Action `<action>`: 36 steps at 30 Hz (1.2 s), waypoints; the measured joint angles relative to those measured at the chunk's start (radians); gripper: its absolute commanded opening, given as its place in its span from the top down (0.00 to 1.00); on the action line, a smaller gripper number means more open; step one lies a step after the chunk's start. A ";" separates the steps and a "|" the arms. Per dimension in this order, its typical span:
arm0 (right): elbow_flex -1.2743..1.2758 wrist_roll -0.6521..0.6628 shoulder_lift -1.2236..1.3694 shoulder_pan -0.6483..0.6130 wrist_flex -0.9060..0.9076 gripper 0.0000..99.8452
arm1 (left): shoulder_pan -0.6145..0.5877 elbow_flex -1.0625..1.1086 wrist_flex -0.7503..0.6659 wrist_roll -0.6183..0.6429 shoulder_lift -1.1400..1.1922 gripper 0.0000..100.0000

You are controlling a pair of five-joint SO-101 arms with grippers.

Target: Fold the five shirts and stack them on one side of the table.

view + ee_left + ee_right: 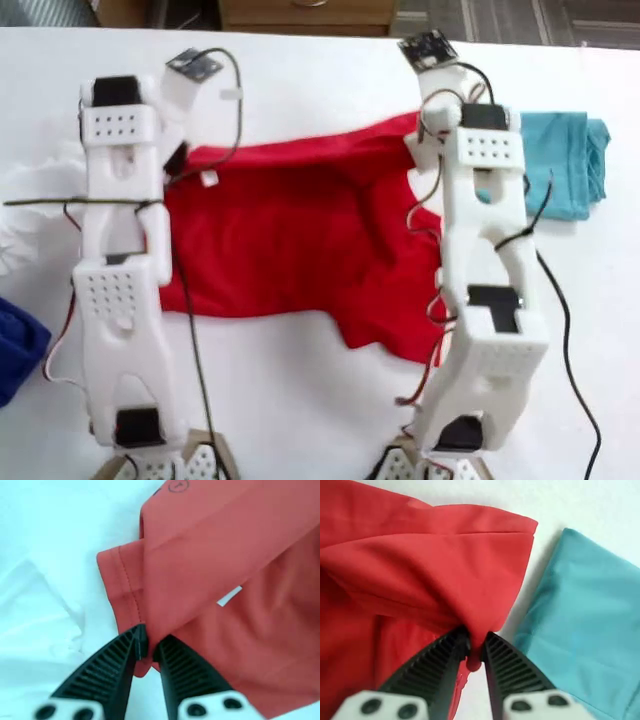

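Red cloth takes up the middle of the white table (300, 400): the red shirt (300, 240) lies spread out and somewhat rumpled between the two arms, its far edge running from the left arm across to the right one. The left gripper (148, 652) sits at the shirt's far left corner, its black ribbed jaws drawn almost together with a fold of the hemmed edge pinched between them. The right gripper (475, 647) is at the far right corner, closed the same way on a bunched fold of red fabric. Just to the right of that corner lies a folded teal shirt (565, 160), near the red shirt, at the table's right side. A crumpled white garment (30, 200) lies at the left edge beside the left arm, and a blue garment (15, 345) shows at the near left edge.
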 measured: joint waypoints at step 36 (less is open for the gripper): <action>1.287 0.295 -1.203 0.160 0.110 0.98 | -0.017 1.654 -0.319 -0.163 -1.134 0.97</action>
